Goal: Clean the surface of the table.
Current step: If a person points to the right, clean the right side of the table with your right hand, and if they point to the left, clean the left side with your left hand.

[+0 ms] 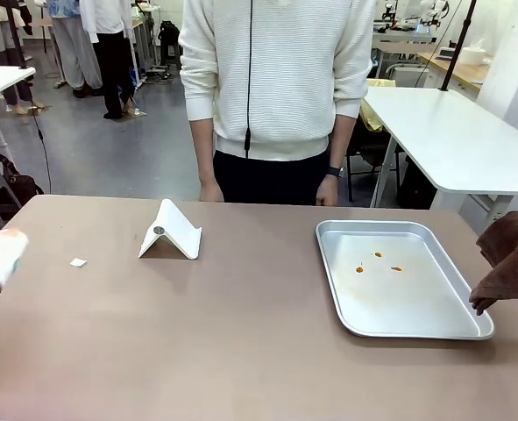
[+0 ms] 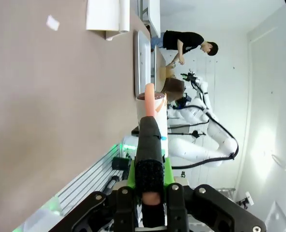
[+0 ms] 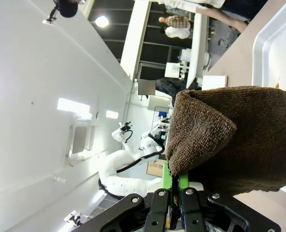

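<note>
Tan-brown worktop spans the front view, with a person standing at its far edge. Note that your left end effector is clamped tight on the black handle of a lint roller, seen at the worktop's left edge. Your right end effector is pinched closed on a brown cloth, which hangs at the right rim of a silver tray bearing orange spots; contact with the rim cannot be told. A white folded stand and a small white scrap lie on the worktop, left of the tray.
</note>
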You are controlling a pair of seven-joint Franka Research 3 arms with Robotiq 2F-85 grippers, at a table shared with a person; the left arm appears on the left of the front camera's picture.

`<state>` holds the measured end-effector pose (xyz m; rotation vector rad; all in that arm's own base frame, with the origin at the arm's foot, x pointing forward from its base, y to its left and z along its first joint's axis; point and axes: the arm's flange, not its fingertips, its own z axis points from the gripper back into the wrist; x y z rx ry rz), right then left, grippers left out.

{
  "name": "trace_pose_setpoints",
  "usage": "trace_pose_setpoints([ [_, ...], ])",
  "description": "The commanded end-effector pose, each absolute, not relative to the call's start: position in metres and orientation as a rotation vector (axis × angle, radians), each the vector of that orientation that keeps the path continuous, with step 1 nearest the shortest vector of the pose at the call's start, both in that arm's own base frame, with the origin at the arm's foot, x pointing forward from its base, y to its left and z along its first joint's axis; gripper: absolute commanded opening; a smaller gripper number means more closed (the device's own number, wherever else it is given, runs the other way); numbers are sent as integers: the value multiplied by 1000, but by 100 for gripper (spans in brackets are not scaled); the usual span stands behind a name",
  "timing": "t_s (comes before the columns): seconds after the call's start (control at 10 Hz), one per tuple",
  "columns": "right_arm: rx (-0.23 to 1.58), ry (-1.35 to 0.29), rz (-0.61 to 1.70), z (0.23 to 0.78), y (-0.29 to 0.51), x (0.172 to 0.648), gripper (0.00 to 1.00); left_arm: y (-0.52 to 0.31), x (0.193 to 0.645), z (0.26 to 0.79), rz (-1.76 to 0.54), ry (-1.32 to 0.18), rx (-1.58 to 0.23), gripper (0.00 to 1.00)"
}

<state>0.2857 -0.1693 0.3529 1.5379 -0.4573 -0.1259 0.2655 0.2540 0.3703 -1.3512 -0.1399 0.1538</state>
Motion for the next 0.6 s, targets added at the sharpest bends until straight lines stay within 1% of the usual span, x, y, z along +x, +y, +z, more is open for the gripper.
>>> trace_pose_setpoints([
  [0.0, 1541, -437, -138, 361, -170, 284, 0, 281, 262, 360, 108, -137, -1367, 22],
  [0.1, 1541, -437, -138, 361, -170, 284, 0, 288, 261, 354, 115, -131, -1377, 22],
  [0.2, 1541, -437, -138, 361, -170, 284, 0, 265, 261, 362, 143, -132, -1351, 22],
  [0.5, 1541, -437, -138, 361, -170, 284, 0, 265, 261, 362, 143, -132, -1351, 22],
])
